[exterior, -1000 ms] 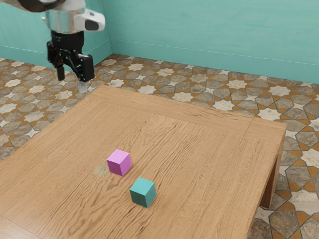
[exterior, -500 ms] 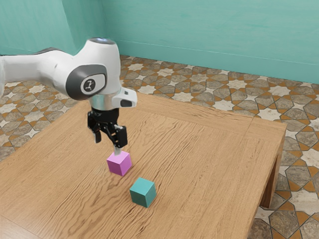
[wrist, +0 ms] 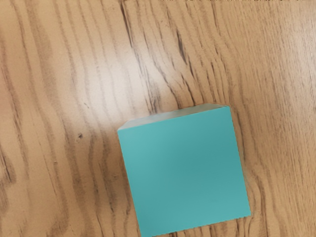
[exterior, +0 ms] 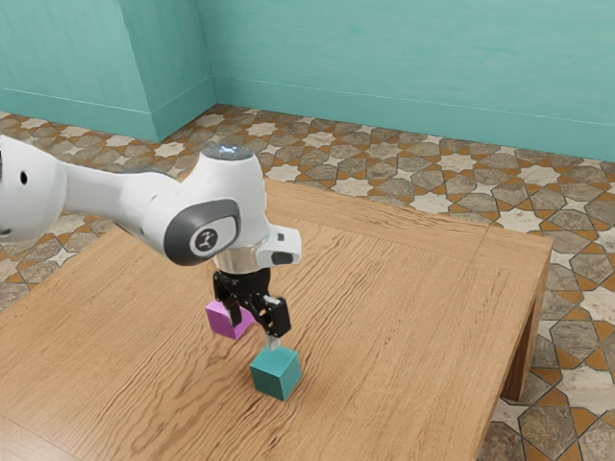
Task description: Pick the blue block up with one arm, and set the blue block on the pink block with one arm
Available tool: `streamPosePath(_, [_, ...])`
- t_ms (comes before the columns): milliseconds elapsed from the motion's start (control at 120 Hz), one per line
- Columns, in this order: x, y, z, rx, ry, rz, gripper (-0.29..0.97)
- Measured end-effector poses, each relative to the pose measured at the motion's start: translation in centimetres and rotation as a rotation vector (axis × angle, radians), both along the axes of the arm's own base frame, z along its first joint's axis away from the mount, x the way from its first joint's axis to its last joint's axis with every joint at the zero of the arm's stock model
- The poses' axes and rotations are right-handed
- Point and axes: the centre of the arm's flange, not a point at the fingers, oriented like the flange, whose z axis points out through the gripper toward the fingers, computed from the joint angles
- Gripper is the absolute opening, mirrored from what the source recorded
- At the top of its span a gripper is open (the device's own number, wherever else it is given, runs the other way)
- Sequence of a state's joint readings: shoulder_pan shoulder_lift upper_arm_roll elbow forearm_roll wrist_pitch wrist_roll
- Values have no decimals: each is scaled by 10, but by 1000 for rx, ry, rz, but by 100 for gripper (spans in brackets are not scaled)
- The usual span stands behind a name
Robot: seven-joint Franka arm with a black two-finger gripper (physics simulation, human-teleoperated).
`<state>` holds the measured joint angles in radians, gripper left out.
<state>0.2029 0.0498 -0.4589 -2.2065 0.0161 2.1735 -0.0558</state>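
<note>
Blue block (exterior: 276, 371) sits on the desk (exterior: 413, 288) well in from the far edge and from the edge at the exterior view's right, closer to the near edge. It is a small cube with sharp corners and flat, matte faces, more teal than true blue, its top a shade lighter than its sides. In the wrist view the blue block (wrist: 182, 170) lies right under our hand: a plain square top, turned a little against the wood grain, with a pale sliver of one side face showing along one edge.

Pink block (exterior: 221, 322), a matte cube of the same build, stands just beside it on the side toward the desk's far corner at the exterior view's left. A narrow strip of wood shows between the two.

Our fingers (exterior: 271, 328) are black with pale tips and stand wide apart, holding nothing. One tip hangs just over the far top edge of the blue block, and we cannot tell whether it touches. The other finger stands in front of the pink block and hides part of it.

Our arm (exterior: 115, 202) is made of smooth white rounded shells, with a grey joint cap above the black hand.

The desk (wrist: 59, 98) is light brown wood with dark, wavy grain and a plank set crosswise along the far edge. Around it lies a tiled floor (exterior: 432, 182) with star patterns in brown, grey and cream, below a smooth turquoise wall (exterior: 404, 58).
</note>
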Motion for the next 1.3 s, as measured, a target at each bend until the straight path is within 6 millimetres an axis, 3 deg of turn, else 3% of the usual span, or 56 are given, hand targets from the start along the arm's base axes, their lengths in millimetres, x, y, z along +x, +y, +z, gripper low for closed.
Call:
streamPosePath(175, [-6, -25, -9, -17, 1, -17, 68])
streamPosePath(317, [-12, -19, -29, -16, 36, 11, 68])
streamPosePath(583, [-4, -21, -70, -37, 72, 28, 68])
streamPosePath(750, [14, -21, -81, -27, 57, 14, 68])
streamPosePath(850, [13, -20, -91, -21, 68, 17, 65])
streamPosePath(1050, [14, -20, -98, -8, 72, 22, 47])
streamPosePath(1300, [15, -21, -102, 12, 65, 24, 47])
